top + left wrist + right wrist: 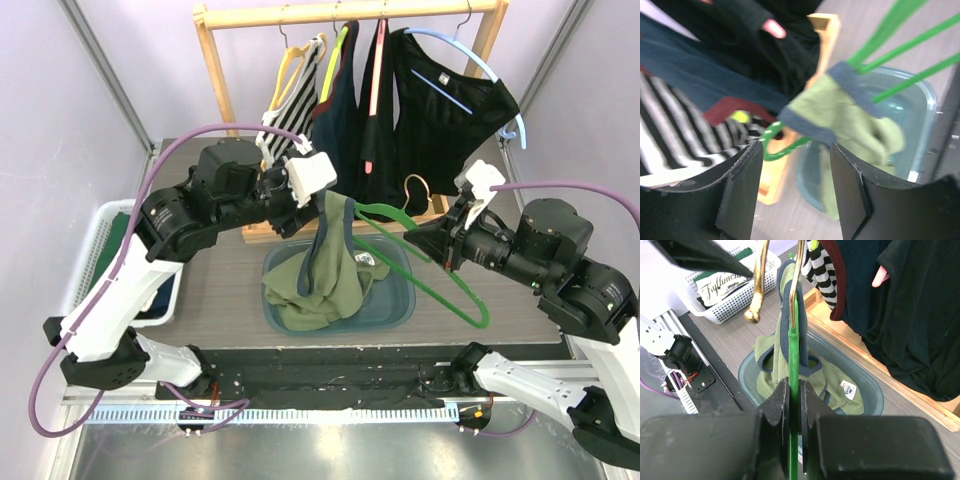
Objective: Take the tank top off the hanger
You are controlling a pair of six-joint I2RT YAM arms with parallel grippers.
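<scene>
An olive-green tank top with navy trim hangs by one strap from the left end of a green hanger. Its lower part lies bunched in a blue-grey tub. My right gripper is shut on the hanger's bar; in the right wrist view the green hanger runs straight up from the gripper to the tank top. My left gripper hovers just left of the strap. In the left wrist view the gripper is open, with the tank top and hanger beyond its tips.
A wooden rack behind the tub carries a striped top, a navy garment and black garments. A gold hanger hook sticks up from the green hanger. A white basket stands at the left edge.
</scene>
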